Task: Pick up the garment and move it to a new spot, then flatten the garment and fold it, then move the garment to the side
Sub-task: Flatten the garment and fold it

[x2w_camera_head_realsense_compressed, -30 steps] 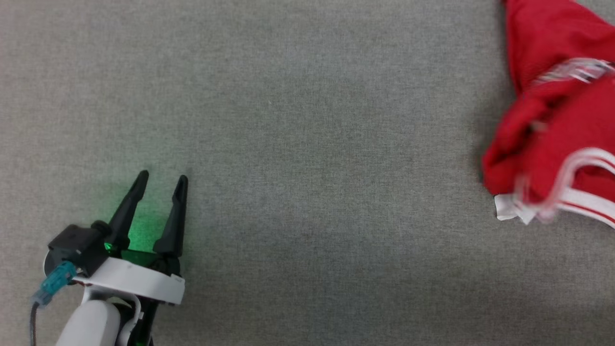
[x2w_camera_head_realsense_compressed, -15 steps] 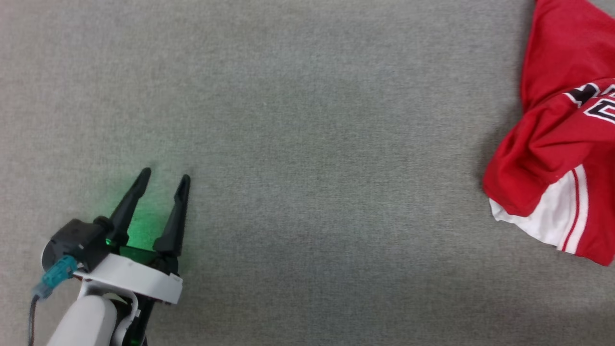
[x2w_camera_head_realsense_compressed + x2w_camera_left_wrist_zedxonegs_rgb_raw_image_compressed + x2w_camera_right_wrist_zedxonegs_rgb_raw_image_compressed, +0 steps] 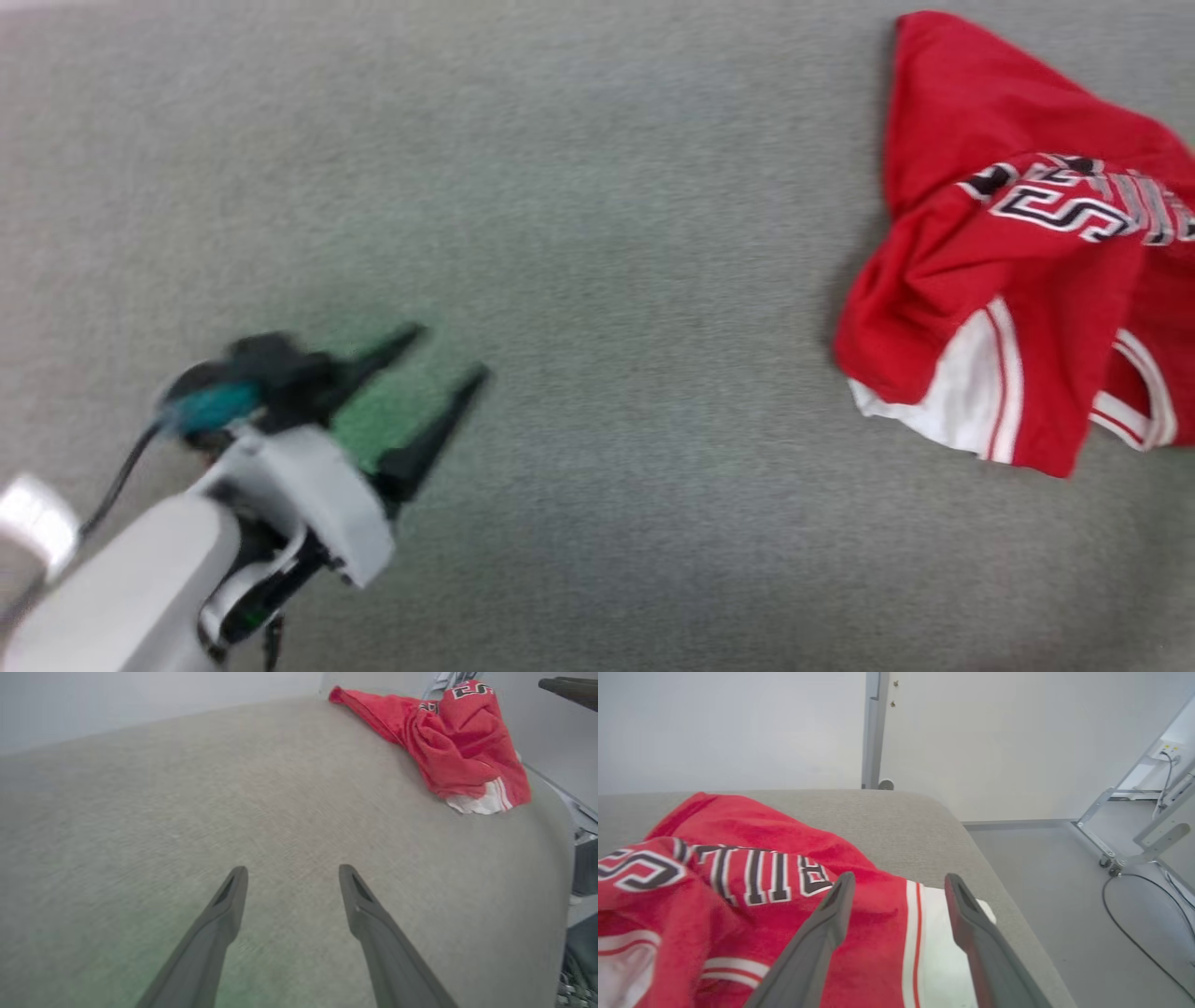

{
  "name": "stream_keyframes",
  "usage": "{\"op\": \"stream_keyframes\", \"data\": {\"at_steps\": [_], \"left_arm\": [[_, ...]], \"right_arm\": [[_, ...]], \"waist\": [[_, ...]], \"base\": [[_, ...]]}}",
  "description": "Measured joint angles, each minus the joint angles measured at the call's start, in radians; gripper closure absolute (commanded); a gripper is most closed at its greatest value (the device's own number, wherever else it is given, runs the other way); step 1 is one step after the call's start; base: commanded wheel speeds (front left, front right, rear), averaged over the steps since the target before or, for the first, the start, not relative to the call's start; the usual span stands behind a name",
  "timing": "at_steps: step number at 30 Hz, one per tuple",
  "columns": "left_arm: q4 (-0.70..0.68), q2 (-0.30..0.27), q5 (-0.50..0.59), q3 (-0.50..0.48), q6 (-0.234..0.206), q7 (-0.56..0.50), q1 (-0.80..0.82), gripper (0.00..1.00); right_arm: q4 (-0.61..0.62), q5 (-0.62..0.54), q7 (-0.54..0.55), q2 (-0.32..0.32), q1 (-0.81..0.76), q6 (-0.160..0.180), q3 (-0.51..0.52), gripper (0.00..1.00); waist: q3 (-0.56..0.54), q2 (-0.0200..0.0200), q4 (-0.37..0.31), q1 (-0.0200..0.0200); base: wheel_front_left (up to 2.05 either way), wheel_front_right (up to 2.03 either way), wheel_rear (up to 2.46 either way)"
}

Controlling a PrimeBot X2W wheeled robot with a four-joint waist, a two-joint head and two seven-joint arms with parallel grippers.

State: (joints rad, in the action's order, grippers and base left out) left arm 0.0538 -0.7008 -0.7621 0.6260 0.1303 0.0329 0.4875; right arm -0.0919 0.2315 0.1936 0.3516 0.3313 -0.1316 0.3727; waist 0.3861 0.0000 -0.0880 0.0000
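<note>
**Desk:** Entry one, the garment?

**Operator:** I log the garment [image 3: 1008, 280] as red with white sleeves, striped trim and block lettering facing up. It lies crumpled in a heap at the right end of the grey surface [image 3: 607, 233], near the edge.

**Desk:** Entry two?

**Operator:** My left tool [image 3: 452, 350] has its fingers apart with nothing between them. It is over bare surface, well apart from the garment, and blurred in my head view.

**Desk:** Entry three?

**Operator:** My right tool [image 3: 901, 876] has its fingers spread and holds nothing. It is poised in the air short of the garment, pointing toward it.
</note>
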Motion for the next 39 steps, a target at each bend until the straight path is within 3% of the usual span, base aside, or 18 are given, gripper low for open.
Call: {"op": "stream_keyframes", "data": {"at_steps": [5, 8, 12, 15, 19, 39], "left_arm": [[-0.076, -0.028, -0.206, 0.194, 0.001, -0.351, 0.170, 0.00], [-0.068, 0.023, -0.272, 0.254, 0.000, -0.499, 0.262, 0.00], [0.039, 0.142, -0.269, 0.306, -0.026, -0.583, 0.329, 0.00], [0.118, 0.224, -0.273, 0.315, -0.053, -0.598, 0.360, 0.00], [0.188, 0.291, -0.275, 0.323, -0.060, -0.606, 0.400, 0.00], [0.438, 0.472, -0.206, 0.378, -0.037, -0.534, 0.516, 0.00]], "right_arm": [[0.064, 0.010, -0.053, -0.054, -0.013, 0.000, -0.081, 0.00], [0.095, 0.009, -0.068, -0.083, -0.014, 0.000, -0.101, 0.00], [0.121, 0.009, -0.077, -0.104, -0.013, 0.000, -0.117, 0.00], [0.134, 0.012, -0.090, -0.114, -0.005, 0.000, -0.127, 0.00], [0.133, 0.015, -0.106, -0.120, 0.009, 0.000, -0.133, 0.00], [0.119, 0.030, -0.138, -0.151, 0.052, 0.000, -0.225, 0.00]], "waist": [[-0.021, 0.0000, -0.048, 0.0000], [-0.029, 0.0001, -0.075, 0.0000], [-0.030, 0.0001, -0.111, 0.0000], [-0.021, 0.0000, -0.140, 0.0000], [-0.004, 0.0000, -0.180, 0.0000], [0.062, 0.0000, -0.311, 0.0000]], "base": [[0.00, 0.00, 0.00], [0.00, 0.00, 0.00], [0.00, 0.00, 0.00], [0.00, 0.00, 0.00], [0.00, 0.00, 0.00], [0.00, 0.00, 0.00]]}}
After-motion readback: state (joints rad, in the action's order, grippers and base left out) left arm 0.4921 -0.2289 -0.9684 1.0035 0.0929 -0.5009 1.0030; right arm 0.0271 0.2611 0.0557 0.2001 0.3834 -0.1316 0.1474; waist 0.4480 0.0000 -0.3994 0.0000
